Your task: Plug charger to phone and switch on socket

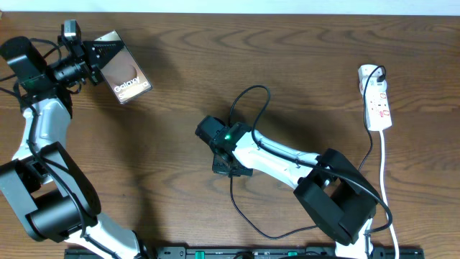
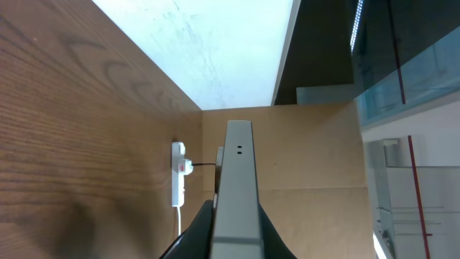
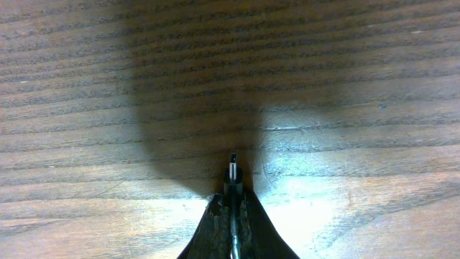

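The phone (image 1: 123, 67) has a glossy bronze face with white "Galaxy" lettering. My left gripper (image 1: 93, 56) is shut on its left end and holds it tilted above the table at the far left. In the left wrist view the phone's grey edge (image 2: 237, 187) stands between the fingers (image 2: 233, 241). My right gripper (image 1: 228, 164) at the table's middle is shut on the charger's connector tip (image 3: 233, 164), which pokes out over the wood. The thin black cable (image 1: 248, 101) loops in front of it. The white socket (image 1: 376, 97) lies at the far right with the black plug (image 1: 379, 72) in it.
The socket's white cord (image 1: 383, 173) runs down the right side to the front edge. The right arm's black base (image 1: 338, 194) sits front right, the left arm's base (image 1: 43, 201) front left. The socket also shows far off in the left wrist view (image 2: 178, 173).
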Controlling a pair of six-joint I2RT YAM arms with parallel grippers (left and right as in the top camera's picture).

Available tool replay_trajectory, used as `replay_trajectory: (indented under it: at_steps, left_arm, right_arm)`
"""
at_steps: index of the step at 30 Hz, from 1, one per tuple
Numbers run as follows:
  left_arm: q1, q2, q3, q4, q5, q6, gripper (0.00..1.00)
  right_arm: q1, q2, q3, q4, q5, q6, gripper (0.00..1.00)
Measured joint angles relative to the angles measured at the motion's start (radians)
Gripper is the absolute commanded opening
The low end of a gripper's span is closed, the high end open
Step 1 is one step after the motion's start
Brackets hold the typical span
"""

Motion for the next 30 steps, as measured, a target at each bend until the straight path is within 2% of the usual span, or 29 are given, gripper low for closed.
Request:
replay_trajectory:
  at_steps: [6, 12, 19, 25, 30]
  left_arm:
    - [0.000, 0.000, 0.000, 0.000, 0.000, 0.000, 0.07]
    - [0.000, 0.000, 0.000, 0.000, 0.000, 0.004, 0.07]
    - [0.000, 0.000, 0.000, 0.000, 0.000, 0.023, 0.07]
    - [0.000, 0.000, 0.000, 0.000, 0.000, 0.041, 0.08]
    - [0.000, 0.000, 0.000, 0.000, 0.000, 0.051, 0.08]
  right_arm:
    - [-0.028, 0.000, 0.001, -0.005, -0.051, -0.042, 0.01]
    - [-0.125, -0.001, 0.005, -0.008, -0.208, -0.190, 0.01]
    - [-0.293, -0.064, 0.008, 0.068, -0.620, -0.515, 0.01]
    - [-0.407, -0.098, 0.018, 0.102, -1.061, -0.875, 0.01]
    - [-0.435, -0.098, 0.018, 0.117, -1.264, -1.131, 0.01]
